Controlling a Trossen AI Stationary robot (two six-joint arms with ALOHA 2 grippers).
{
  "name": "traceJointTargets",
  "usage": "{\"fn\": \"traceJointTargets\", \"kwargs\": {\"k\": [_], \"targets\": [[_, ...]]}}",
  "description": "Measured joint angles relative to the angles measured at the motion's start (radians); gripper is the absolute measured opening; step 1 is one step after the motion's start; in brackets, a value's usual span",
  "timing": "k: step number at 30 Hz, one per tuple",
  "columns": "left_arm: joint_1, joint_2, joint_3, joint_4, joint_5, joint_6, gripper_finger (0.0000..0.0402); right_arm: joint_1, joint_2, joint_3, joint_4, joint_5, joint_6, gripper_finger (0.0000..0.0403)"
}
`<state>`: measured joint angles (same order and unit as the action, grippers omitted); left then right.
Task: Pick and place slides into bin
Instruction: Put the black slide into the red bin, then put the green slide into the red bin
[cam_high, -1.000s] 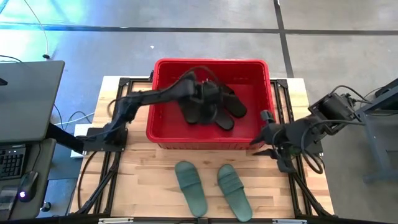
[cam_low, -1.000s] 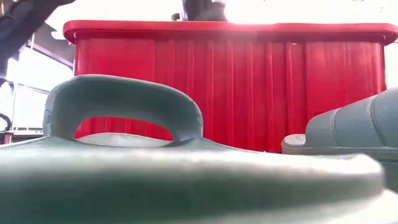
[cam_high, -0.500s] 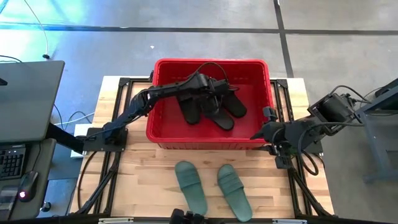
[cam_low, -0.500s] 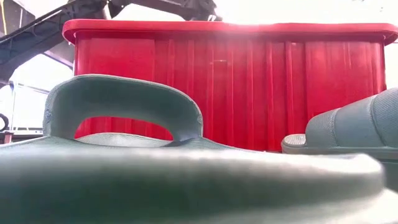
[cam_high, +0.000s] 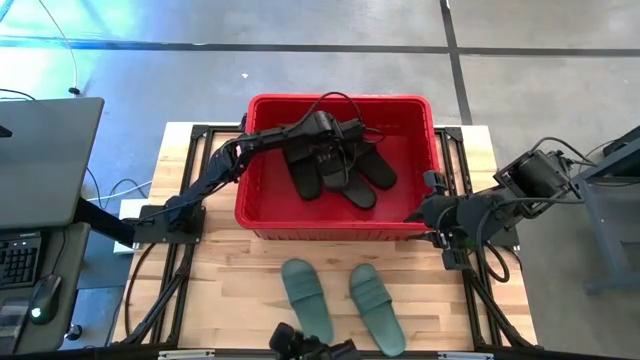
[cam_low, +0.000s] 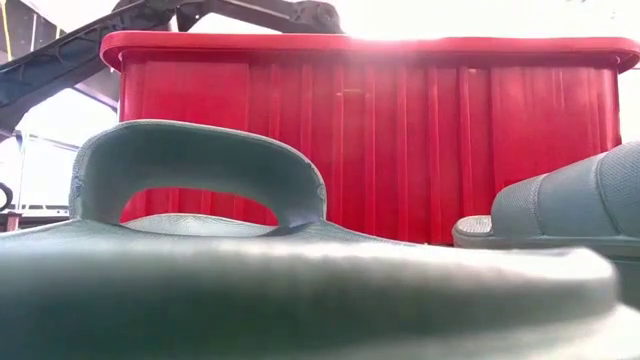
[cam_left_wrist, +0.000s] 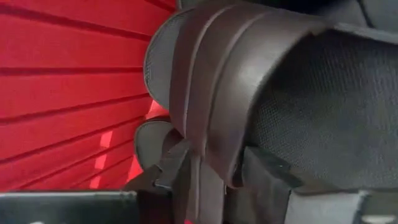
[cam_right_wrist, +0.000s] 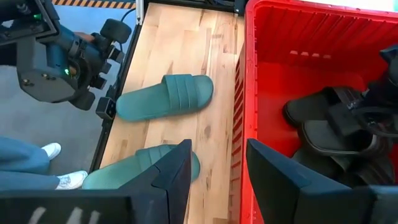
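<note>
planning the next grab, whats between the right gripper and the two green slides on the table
Only bare wooden table. In the high view the right gripper sits at the red bin near corner, open, with nothing between it and the green slides.

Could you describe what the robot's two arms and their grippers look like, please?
Both arms are dark, nearly black, made of slim jointed links. Thin black cables loop loosely off the left arm and the right arm. The right gripper has two flat, broad dark fingers; the left gripper shows blocky dark fingers.

High view looks straight down; low view level; both share bin (cam_high: 340, 108).
</note>
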<state>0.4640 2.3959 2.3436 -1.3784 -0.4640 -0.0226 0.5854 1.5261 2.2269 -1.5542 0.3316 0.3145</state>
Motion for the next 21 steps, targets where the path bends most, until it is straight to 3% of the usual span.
{"fn": "traceJointTargets", "kwargs": {"k": [12,18,21], "targets": [[-0.011,-0.024,0.0,-0.108,0.139,0.055,0.0158,0.0,0.0,0.0,-0.014,-0.008,0.024,0.0142],[-0.095,-0.12,0.0,-0.143,0.14,0.075,0.0159,0.007,0.0,-0.012,-0.015,-0.043,0.056,0.0142],[-0.154,-0.187,0.0,-0.142,0.14,0.101,0.0159,0.019,-0.001,-0.085,-0.015,-0.054,0.073,0.0142]]}}
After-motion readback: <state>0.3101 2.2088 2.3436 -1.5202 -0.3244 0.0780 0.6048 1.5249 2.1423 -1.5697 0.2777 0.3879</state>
